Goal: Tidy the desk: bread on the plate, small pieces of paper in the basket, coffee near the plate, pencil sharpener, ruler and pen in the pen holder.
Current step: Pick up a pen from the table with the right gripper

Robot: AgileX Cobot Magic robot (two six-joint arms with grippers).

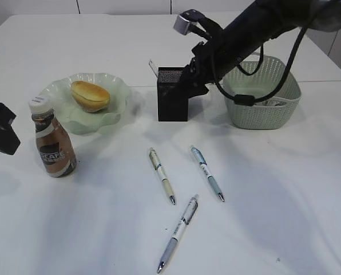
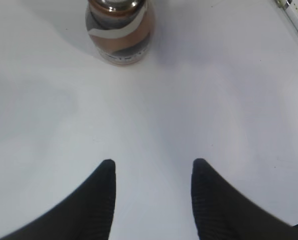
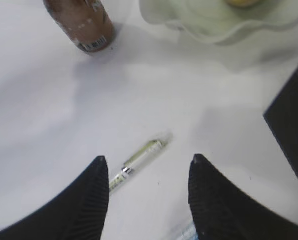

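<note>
The bread (image 1: 90, 95) lies on the wavy green plate (image 1: 116, 86), and the coffee (image 1: 52, 146) stands upright just in front of it. A clear ruler (image 1: 153, 67) sticks up out of the black pen holder (image 1: 172, 97). Three pens lie on the desk: a green one (image 1: 161, 175) (image 3: 143, 154), a blue one (image 1: 206, 172) and a white one (image 1: 179, 232). My right gripper (image 1: 194, 79) (image 3: 148, 161) hangs open beside the holder, above the pens. My left gripper (image 1: 1, 133) (image 2: 153, 162) stays open and empty at the left edge, short of the coffee (image 2: 120, 30). No pencil sharpener shows.
The sage-green basket (image 1: 263, 112) stands right of the pen holder, under my right arm's cable; something pale lies inside it. The desk's seam runs behind the plate and holder.
</note>
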